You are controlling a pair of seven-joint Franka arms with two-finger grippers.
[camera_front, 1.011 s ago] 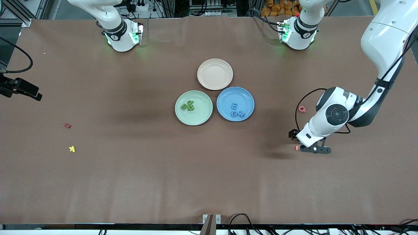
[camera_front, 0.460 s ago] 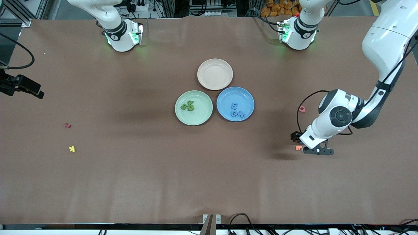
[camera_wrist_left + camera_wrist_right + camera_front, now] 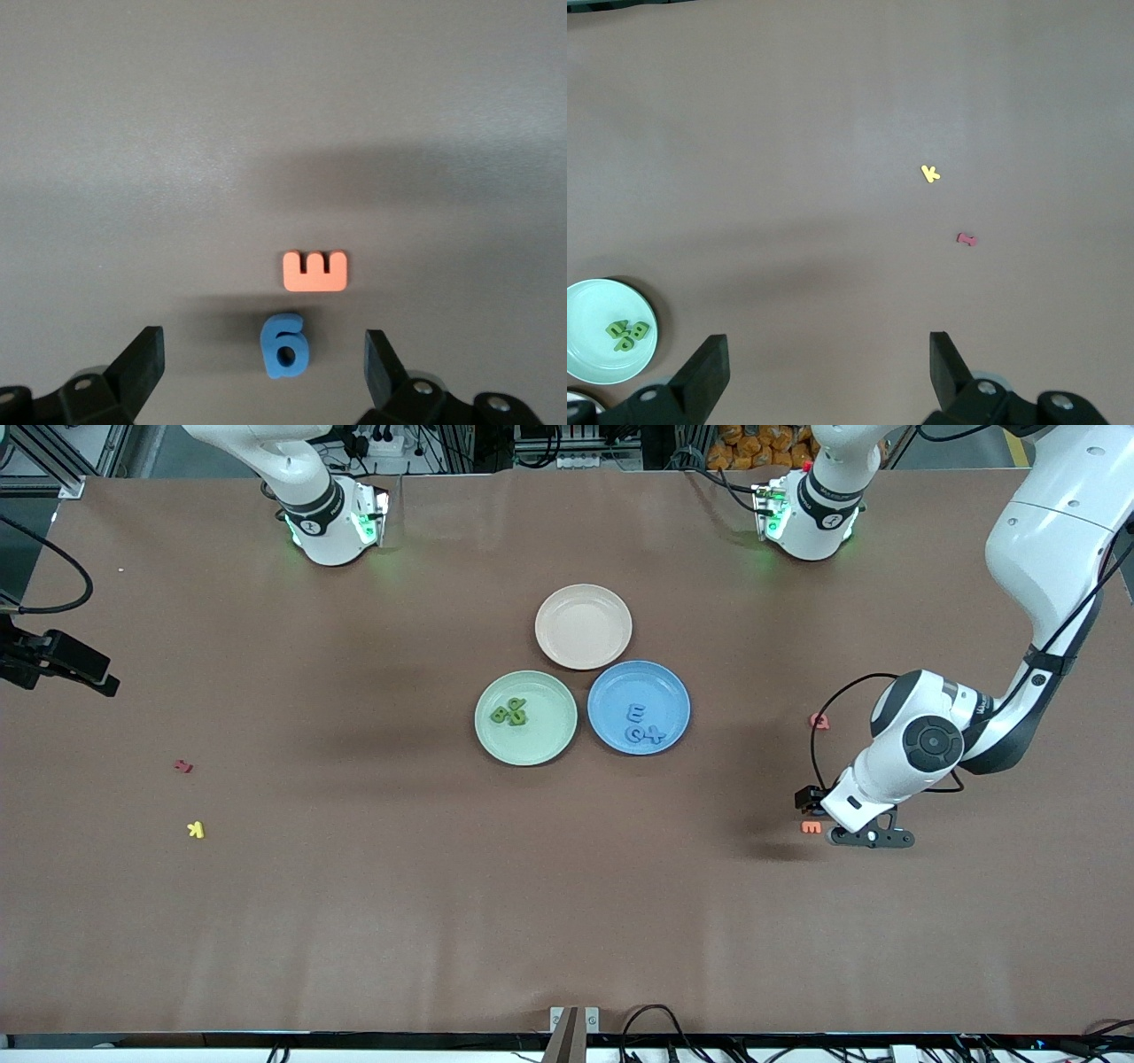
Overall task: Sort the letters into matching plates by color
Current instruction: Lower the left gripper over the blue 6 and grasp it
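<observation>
**One blue piece still out on the table**

Three plates sit together mid-table: a green plate [image 3: 525,717], a blue plate [image 3: 639,707] and a beige plate [image 3: 583,626]. The green plate holds what looks like three green letters [image 3: 510,711], though they are bunched up. The blue plate holds three blue letters [image 3: 642,724].

The left gripper [image 3: 873,838] hangs low near the left arm's end, fingers spread wide and holding nothing. A blue piece [image 3: 283,344] lies between them, just beside an orange letter [image 3: 315,271].

The right gripper [image 3: 824,376] waits high up, fingers apart and empty. A yellow letter [image 3: 196,830], a red letter [image 3: 183,765] and a pink letter [image 3: 819,721] lie apart.
</observation>
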